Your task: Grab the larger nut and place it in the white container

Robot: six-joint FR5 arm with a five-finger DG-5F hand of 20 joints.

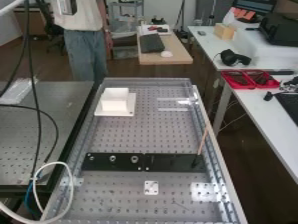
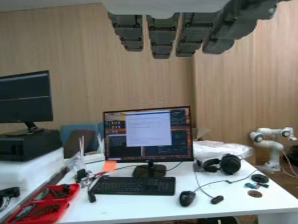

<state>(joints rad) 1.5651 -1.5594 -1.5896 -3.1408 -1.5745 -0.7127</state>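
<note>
Held level, straight-fingered and empty, robot hand point(image 2: 163, 36); larger nut point(image 1: 113, 158), near side of white container point(image 1: 114, 104), judged below and right of robot hand.

As seen from the near end of the worktop point(image 1: 166, 137): the container point(image 1: 114, 101) sits on a base plate point(image 1: 114, 114), near the far left corner. Before it, the flat bar point(image 1: 174, 163) lies crosswise. On the bar's left half, left to right: smaller nut point(image 1: 91, 158), larger nut point(image 1: 113, 158), bearing point(image 1: 134, 159). Small plate point(image 1: 151, 191): before the bar.
</note>
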